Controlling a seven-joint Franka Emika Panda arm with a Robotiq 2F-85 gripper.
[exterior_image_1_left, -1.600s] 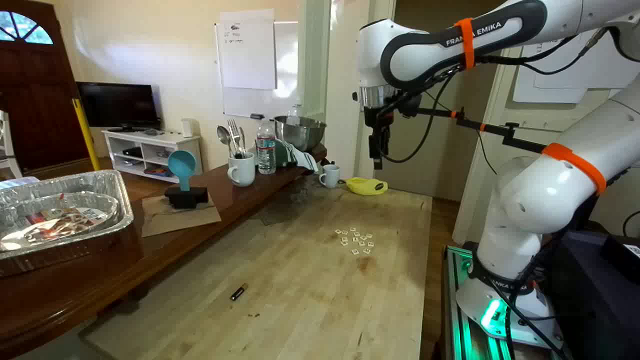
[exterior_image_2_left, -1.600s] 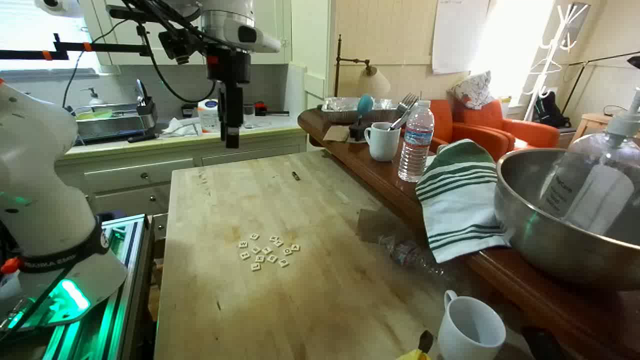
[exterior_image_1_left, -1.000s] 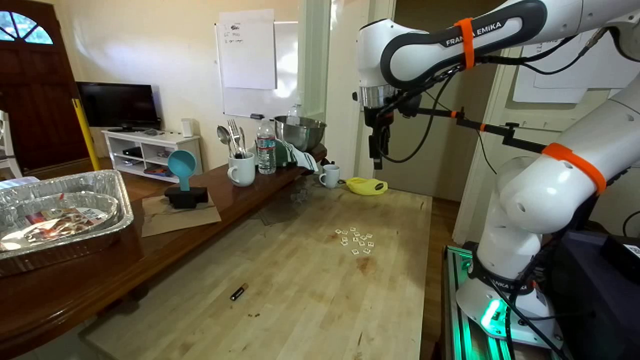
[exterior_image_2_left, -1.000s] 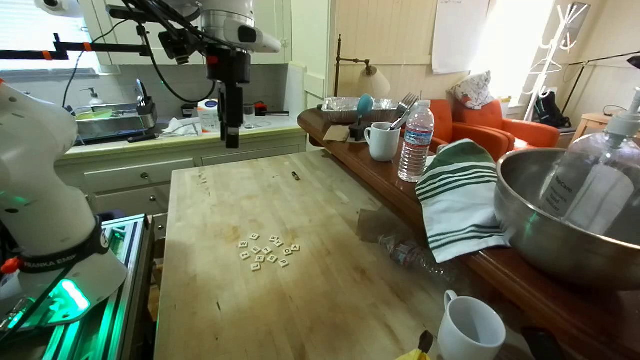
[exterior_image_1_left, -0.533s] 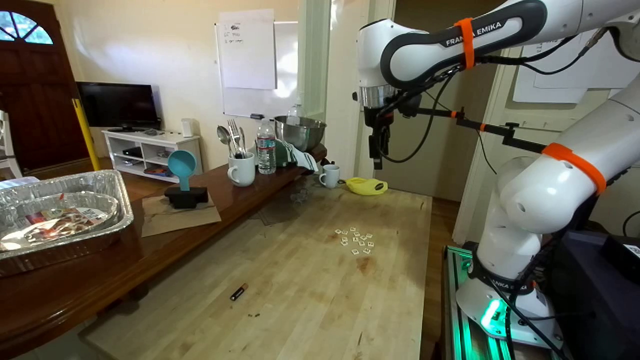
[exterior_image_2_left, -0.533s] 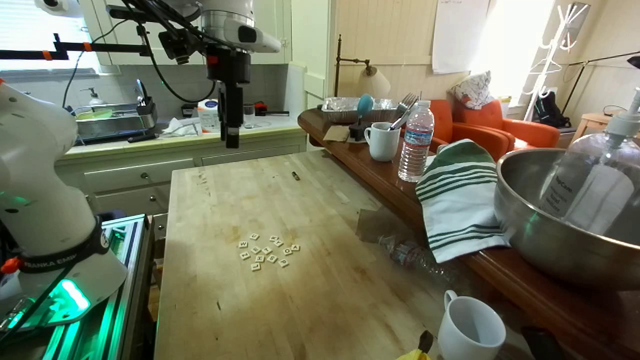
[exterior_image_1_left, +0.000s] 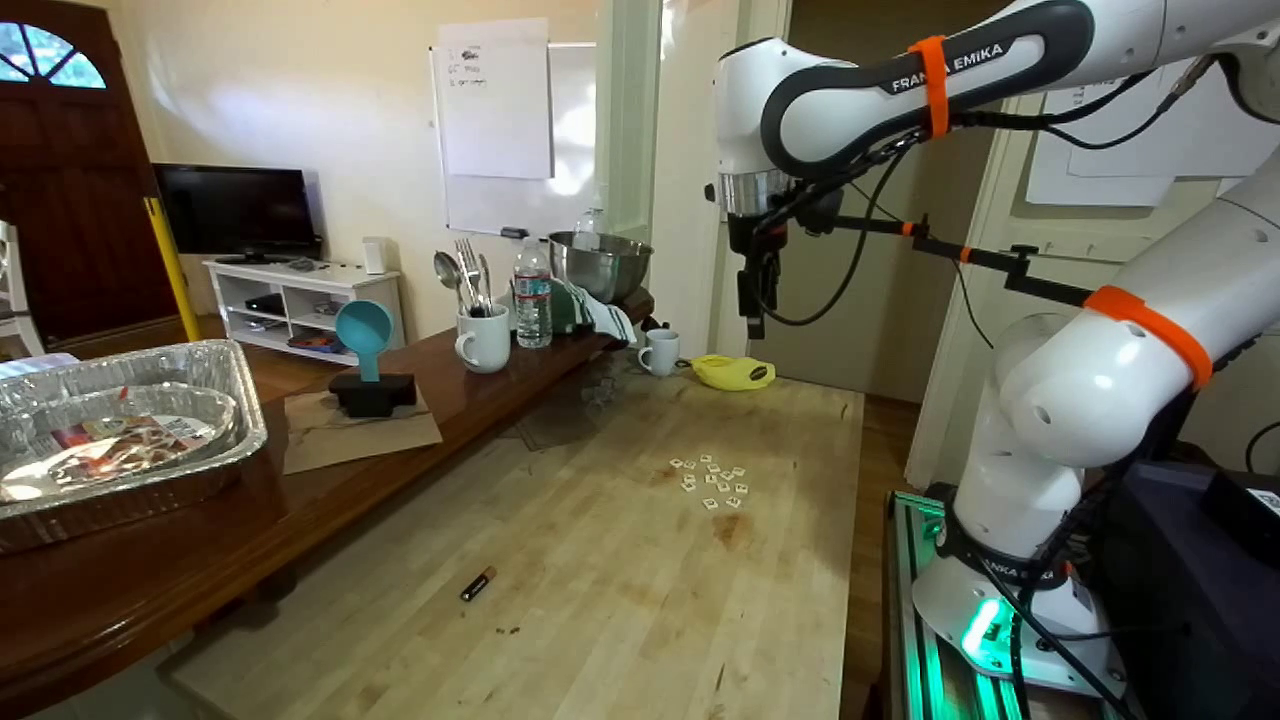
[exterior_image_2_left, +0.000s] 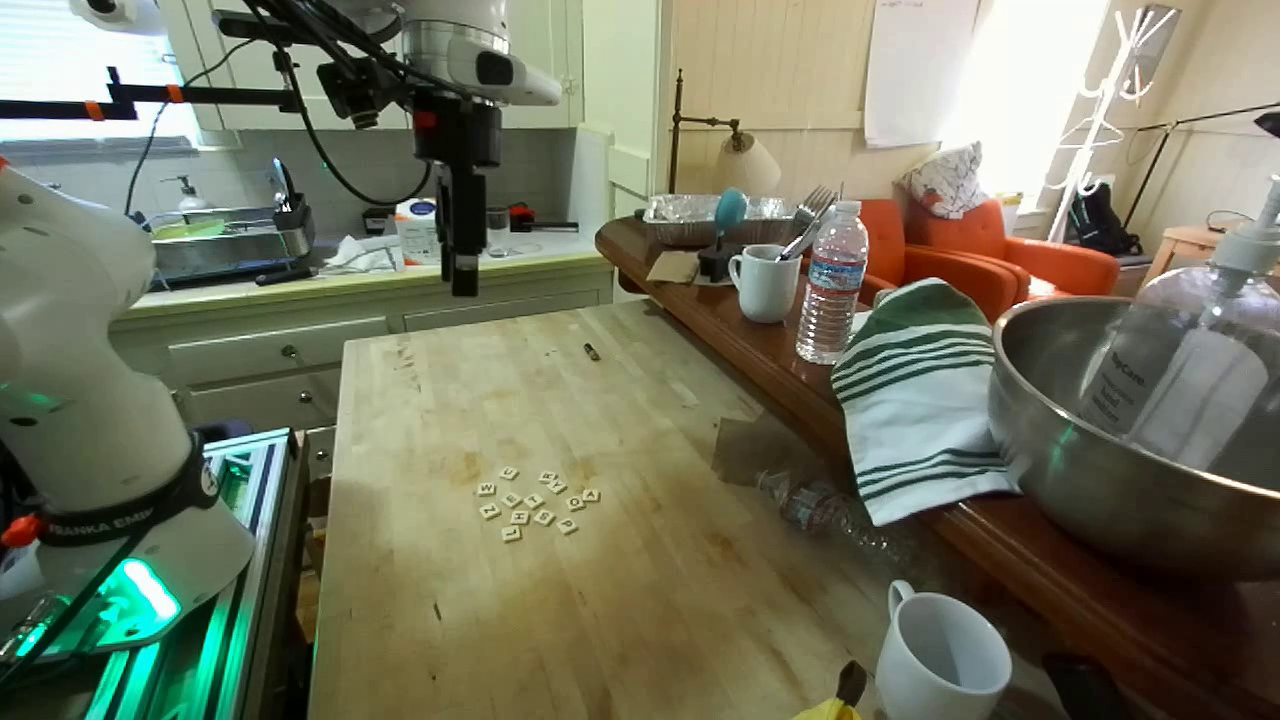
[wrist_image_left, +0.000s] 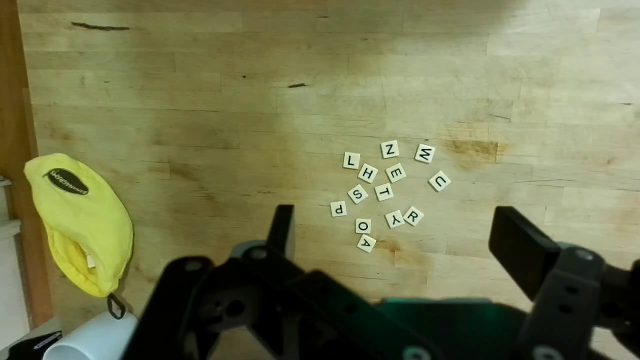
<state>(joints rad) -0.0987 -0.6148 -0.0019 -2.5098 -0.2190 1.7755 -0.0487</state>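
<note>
At the left of the wrist view, a yellow, banana-shaped cloth pouch (wrist_image_left: 82, 215) is lying on the pale wooden tabletop (wrist_image_left: 200, 125), and a white ceramic mug (wrist_image_left: 107, 331) is standing just beside it. Farther right, thirteen small, square, cream letter tiles (wrist_image_left: 384, 192) are lying loosely scattered face up, Y and R sitting side by side. The black two-fingered gripper (wrist_image_left: 395, 227) is hovering well above the tabletop in both exterior views, its fingers (wrist_image_left: 522, 250) standing wide apart.

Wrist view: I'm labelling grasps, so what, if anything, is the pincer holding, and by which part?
Nothing: the pincer is open, well above the letter tiles.
</note>
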